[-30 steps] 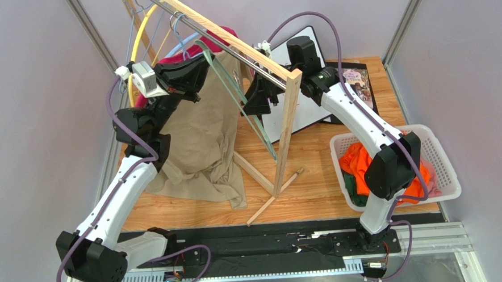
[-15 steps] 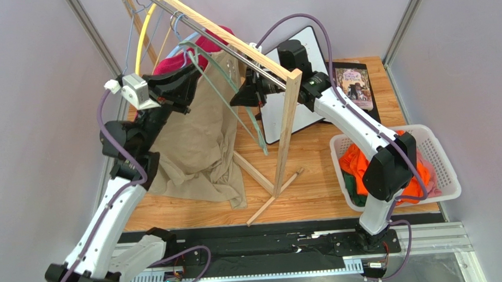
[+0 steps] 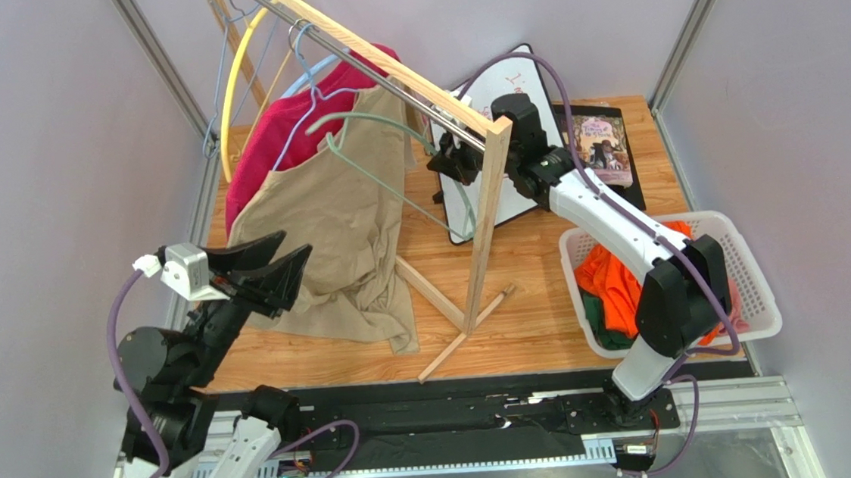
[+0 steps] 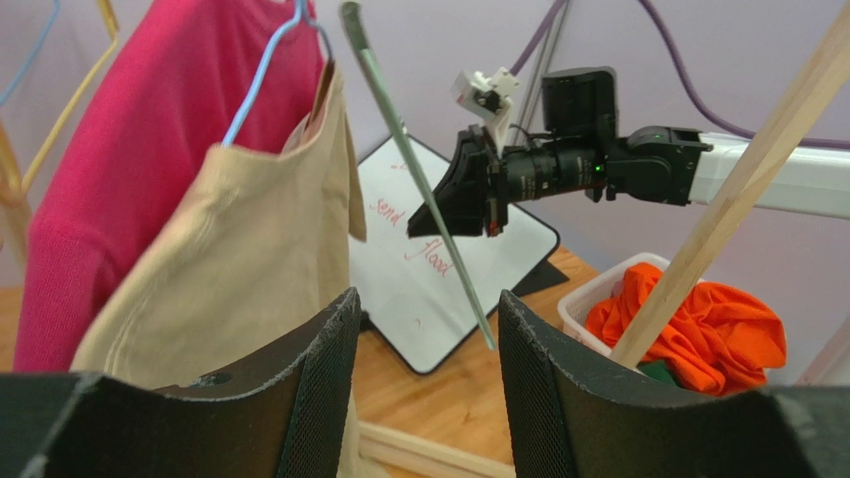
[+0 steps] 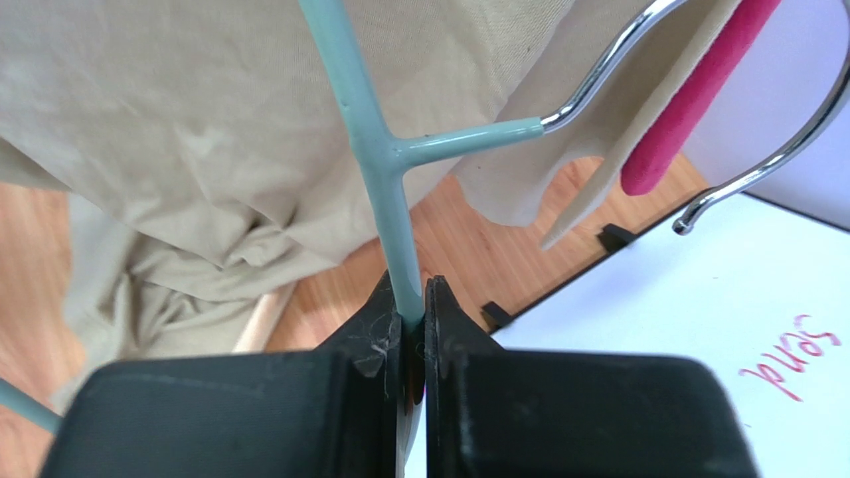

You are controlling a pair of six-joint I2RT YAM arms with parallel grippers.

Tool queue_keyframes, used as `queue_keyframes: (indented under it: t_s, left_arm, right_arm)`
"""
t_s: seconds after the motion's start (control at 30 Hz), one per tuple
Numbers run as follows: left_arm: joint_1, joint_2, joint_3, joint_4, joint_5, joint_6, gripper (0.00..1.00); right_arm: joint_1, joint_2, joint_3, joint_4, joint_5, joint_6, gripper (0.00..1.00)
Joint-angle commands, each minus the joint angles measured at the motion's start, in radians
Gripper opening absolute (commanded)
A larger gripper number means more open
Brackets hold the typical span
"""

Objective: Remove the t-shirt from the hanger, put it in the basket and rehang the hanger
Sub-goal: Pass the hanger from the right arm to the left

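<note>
A beige t-shirt hangs from the wooden rack, its hem bunched on the table. The pale green hanger is all bare, out in front of the cloth. The hook end is clear of the cloth. My right gripper is shut on the hanger's bar, with the jaws pinching it just below the fork. My left gripper stands open near the shirt's lower left edge, holding nothing. In the left wrist view its fingers frame the shirt and the hanger arm.
The rack's wooden post stands mid-table with its feet spread on the wood. A red garment on a blue hanger and a yellow hanger hang behind the shirt. A whiteboard and a book lie at the back right. A white basket of orange clothes stands at the right.
My left gripper let go of the hanger, opened and drew back down to the near left. My right gripper closed on the hanger and shifted slightly right.
</note>
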Motion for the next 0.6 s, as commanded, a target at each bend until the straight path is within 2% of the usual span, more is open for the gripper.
queue_keyframes:
  t_s: [0.0,0.07,0.17,0.2,0.3,0.37,0.43,0.57]
  left_arm:
    - [-0.002,-0.012,0.142,-0.277,-0.073,-0.109,0.59]
    - [-0.002,0.041,0.226,-0.320,-0.048,-0.112,0.59]
    - [-0.002,0.200,0.410,-0.380,0.104,-0.115,0.59]
    - [-0.002,0.282,0.488,-0.392,0.203,-0.109,0.59]
    - [-0.002,0.421,0.605,-0.426,0.307,-0.103,0.59]
    - [-0.002,0.469,0.650,-0.432,0.322,-0.090,0.61]
    - [-0.002,0.521,0.665,-0.439,0.278,-0.089,0.61]
    - [-0.016,0.587,0.652,-0.411,0.204,-0.106,0.61]
  right_arm:
    - [0.001,-0.121,-0.090,0.188,0.029,-0.195,0.00]
    - [0.001,-0.138,-0.113,0.237,0.064,-0.226,0.00]
    - [0.001,-0.152,-0.136,0.210,0.045,-0.367,0.00]
    - [0.002,-0.165,-0.153,0.211,0.032,-0.425,0.00]
    - [0.001,-0.179,-0.222,0.312,0.069,-0.490,0.00]
    - [0.001,-0.179,-0.200,0.257,0.069,-0.537,0.00]
    - [0.001,-0.191,-0.201,0.248,0.065,-0.571,0.00]
    - [-0.001,-0.239,-0.285,0.375,0.086,-0.642,0.00]
